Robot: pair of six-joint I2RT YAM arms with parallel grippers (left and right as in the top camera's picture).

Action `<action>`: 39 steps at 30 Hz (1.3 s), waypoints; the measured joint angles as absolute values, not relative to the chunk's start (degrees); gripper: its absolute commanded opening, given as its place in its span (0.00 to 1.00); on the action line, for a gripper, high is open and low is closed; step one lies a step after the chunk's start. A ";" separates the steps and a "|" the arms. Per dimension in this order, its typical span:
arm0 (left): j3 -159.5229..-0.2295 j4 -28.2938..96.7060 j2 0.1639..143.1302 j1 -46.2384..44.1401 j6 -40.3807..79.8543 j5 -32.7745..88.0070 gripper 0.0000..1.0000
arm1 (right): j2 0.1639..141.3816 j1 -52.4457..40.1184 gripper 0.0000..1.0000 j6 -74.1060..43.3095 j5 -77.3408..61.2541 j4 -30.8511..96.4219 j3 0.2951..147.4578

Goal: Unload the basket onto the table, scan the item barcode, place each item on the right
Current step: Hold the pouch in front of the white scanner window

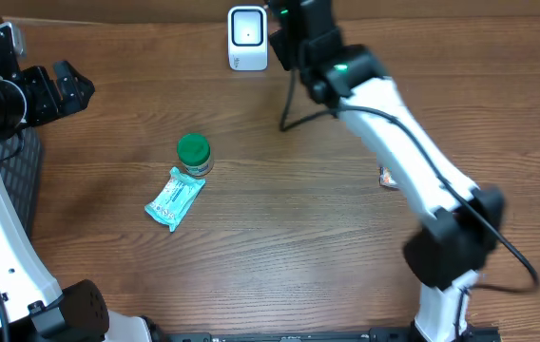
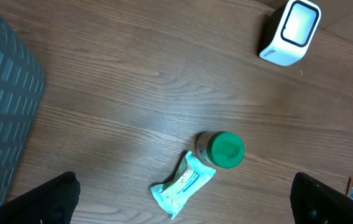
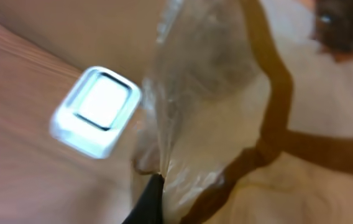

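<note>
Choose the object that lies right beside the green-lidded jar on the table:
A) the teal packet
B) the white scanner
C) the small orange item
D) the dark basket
A: in the overhead view the teal packet lies right next to the green-lidded jar, whereas the white scanner stands far off at the back.

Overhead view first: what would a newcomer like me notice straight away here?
The white arm stretches across to a small white scanner at the far side, its right gripper pinching a clear plastic bag beside it. Left of centre, a green-lidded jar stands next to a teal packet.
</note>
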State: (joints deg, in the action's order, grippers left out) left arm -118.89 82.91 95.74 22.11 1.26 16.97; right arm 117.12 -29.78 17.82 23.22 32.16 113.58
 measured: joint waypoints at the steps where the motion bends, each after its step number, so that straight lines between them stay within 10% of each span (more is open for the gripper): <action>1: -118.89 82.91 95.74 22.13 1.26 16.97 1.00 | 118.89 -29.89 0.04 19.59 25.63 30.33 113.58; 39: -118.89 82.91 95.74 22.13 1.26 16.97 1.00 | 138.37 -32.67 0.04 60.25 46.02 1.15 113.56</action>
